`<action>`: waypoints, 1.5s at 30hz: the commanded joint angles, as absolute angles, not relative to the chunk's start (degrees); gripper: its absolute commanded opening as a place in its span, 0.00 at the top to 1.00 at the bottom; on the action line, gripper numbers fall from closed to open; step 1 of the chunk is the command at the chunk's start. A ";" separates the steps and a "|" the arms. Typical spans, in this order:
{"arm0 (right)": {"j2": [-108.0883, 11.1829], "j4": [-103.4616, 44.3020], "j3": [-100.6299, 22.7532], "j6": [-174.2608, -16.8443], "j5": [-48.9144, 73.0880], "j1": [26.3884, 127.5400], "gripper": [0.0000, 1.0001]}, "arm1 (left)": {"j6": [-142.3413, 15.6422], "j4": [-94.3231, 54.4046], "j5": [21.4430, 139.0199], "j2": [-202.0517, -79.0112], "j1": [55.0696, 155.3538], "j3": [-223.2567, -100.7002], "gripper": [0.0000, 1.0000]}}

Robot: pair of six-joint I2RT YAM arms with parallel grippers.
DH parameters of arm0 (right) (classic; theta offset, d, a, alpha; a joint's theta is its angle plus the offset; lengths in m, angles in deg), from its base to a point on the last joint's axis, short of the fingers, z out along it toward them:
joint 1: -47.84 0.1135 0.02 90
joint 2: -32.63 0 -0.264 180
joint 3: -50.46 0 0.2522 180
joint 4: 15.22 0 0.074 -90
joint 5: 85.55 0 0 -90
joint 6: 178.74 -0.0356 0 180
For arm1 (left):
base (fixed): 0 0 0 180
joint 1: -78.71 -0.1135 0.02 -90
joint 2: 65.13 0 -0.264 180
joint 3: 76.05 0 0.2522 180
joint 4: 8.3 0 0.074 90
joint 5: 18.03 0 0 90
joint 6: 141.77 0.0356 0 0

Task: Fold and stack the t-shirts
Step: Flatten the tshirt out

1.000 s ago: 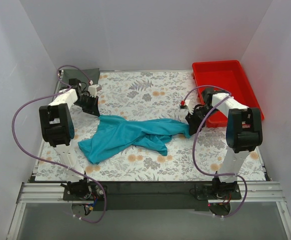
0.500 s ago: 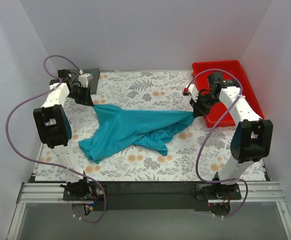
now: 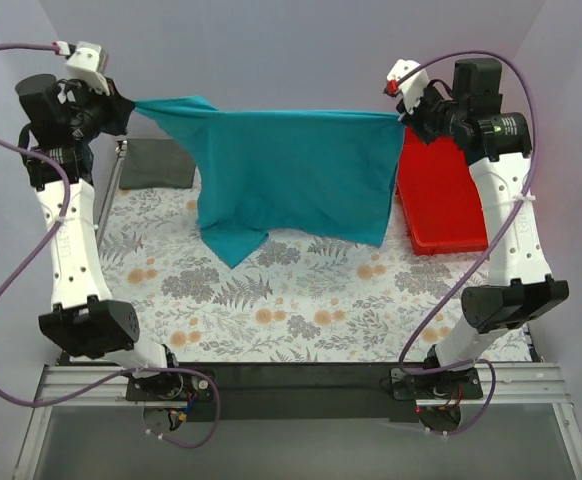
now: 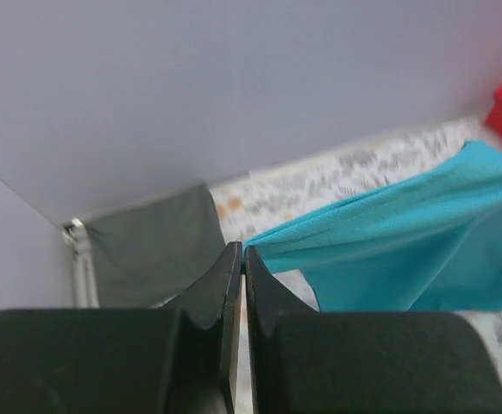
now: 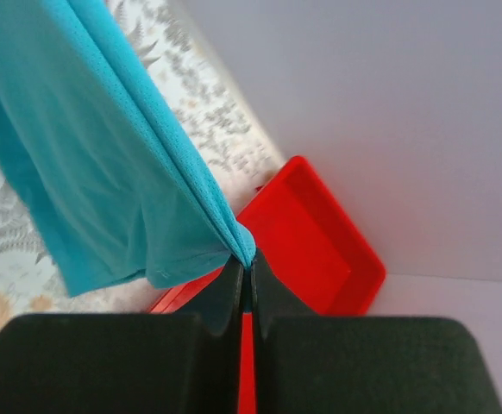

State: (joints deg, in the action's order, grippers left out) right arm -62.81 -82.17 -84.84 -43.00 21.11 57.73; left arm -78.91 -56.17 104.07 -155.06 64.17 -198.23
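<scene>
Teal t-shirt (image 3: 291, 170), grey t-shirt (image 3: 156, 163), red tray (image 3: 441, 210): one of each.

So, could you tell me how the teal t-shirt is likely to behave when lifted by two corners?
The teal t-shirt is probably very floppy: it hangs as a limp sheet, one lower corner drooping. It seems light, its top edge stretched nearly straight. Only small tips sit in the jaws, so it may slip if tugged.

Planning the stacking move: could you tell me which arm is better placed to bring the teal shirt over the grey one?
Probably left: the left gripper, shut on the teal t-shirt, hangs near the dark grey t-shirt; the right gripper grips by the red tray.
</scene>
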 commanded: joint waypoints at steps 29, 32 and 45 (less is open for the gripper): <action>-31.61 -54.56 -65.99 -39.61 12.25 58.56 0.99 | -68.04 -35.95 80.56 -117.60 62.54 -178.26 1.00; -33.02 -53.77 -57.92 -38.64 16.03 58.56 0.99 | -66.54 -35.95 83.64 -117.77 62.54 -170.71 1.00; -56.27 -37.52 -33.87 -36.09 16.58 59.97 0.99 | -68.90 -30.07 91.93 -144.60 66.58 -152.29 1.00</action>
State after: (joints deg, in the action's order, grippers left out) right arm -50.20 -46.20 -32.80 -36.95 20.46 60.33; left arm -69.11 -34.73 93.84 -136.72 65.26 -152.03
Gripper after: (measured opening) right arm 0.031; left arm 0.012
